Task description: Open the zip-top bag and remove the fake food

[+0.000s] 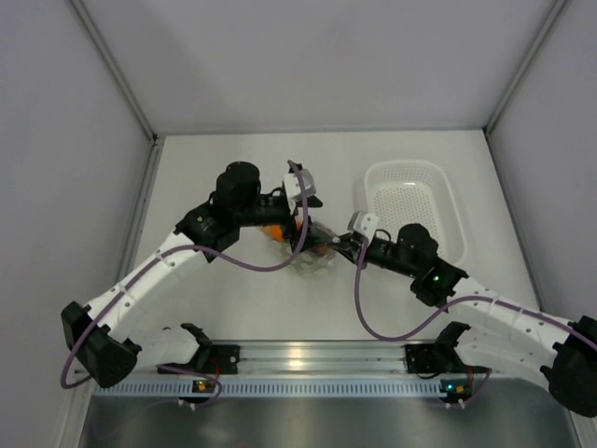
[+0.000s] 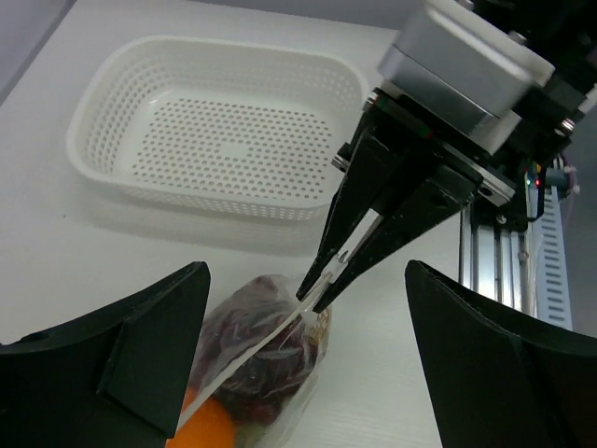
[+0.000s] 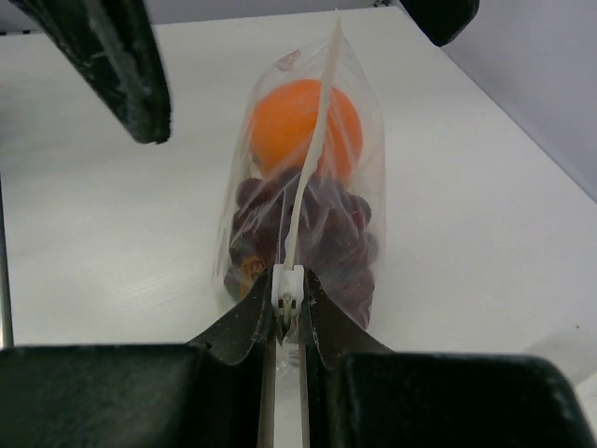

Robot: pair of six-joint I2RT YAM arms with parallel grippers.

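the right jaws (image 3: 288, 291) were seen pressed together on the near end of the zip strip (image 3: 314, 140), where a small white tab was pinched between their tips. from that grip the strip was seen to run straight away from the right gripper, so the long axis of the zip-top bag (image 3: 359, 177) was lined up with the jaws' own reach. the bag was stood on edge on the table (image 3: 112, 233), seal uppermost, between the two arms near the table's middle. the fake food was held inside it: a dark red grape bunch (image 3: 340, 233) at the nearer end and an orange (image 3: 280, 121) at the farther; other pieces could not be made out.

the left jaws (image 1: 300, 224) were held wide apart and empty, poised above the bag's far end with one finger to either side of the strip line, no contact being shown. the opposite end of the seal was therefore judged to be nearest to the left arm, and a closing there, followed by a pull along the strip's line, was judged to be what opening would call for. a white perforated basket (image 2: 215, 45) was set well apart, beyond the right gripper.
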